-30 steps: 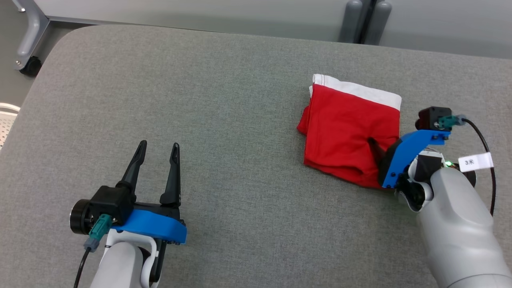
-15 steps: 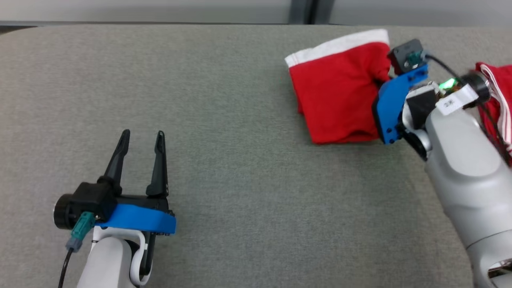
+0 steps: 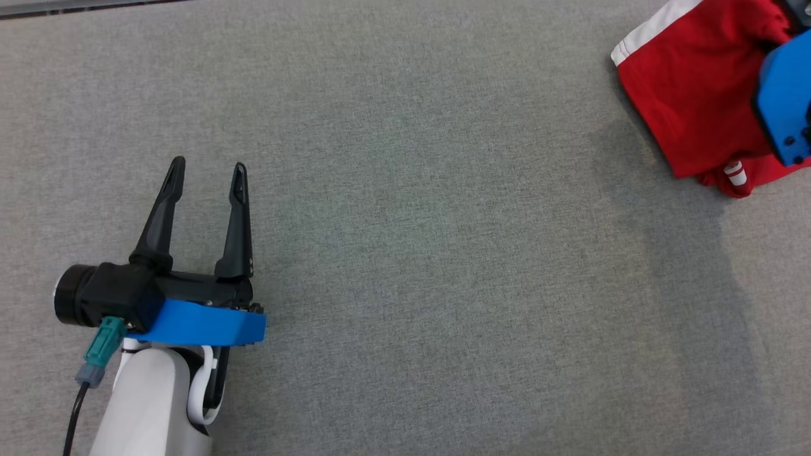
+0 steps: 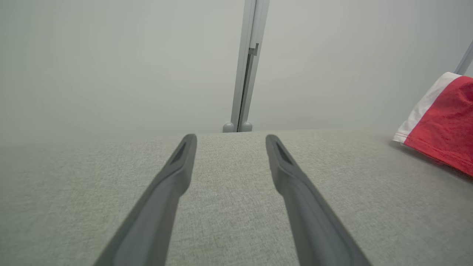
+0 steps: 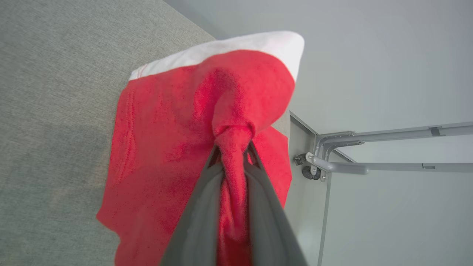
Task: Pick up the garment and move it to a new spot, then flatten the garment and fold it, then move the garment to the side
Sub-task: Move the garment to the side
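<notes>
On your left, the left gripper [image 3: 208, 166] sits low over the grey padded table [image 3: 405, 266]. Its two fingers are spread wide with nothing between them and point away from the robot. Between it and the work lies a broad stretch of bare grey cloth. Far to your right, in the upper right corner of the head view, is the red garment [image 3: 690, 95], its white waistband [image 3: 640, 38] turned toward the table's middle. The right gripper [image 5: 232, 147] has its fingers pressed together on a twisted bunch of the red fabric, and the rest drapes from that pinch, gathered rather than flat. A shadow beneath suggests it is at least partly raised, though you can't be sure. What your move turns on is that the garment lies wholly on the right arm's side, well apart from the left gripper, with open table to its left. I'd judge you should carry it rightward with the right arm
</notes>
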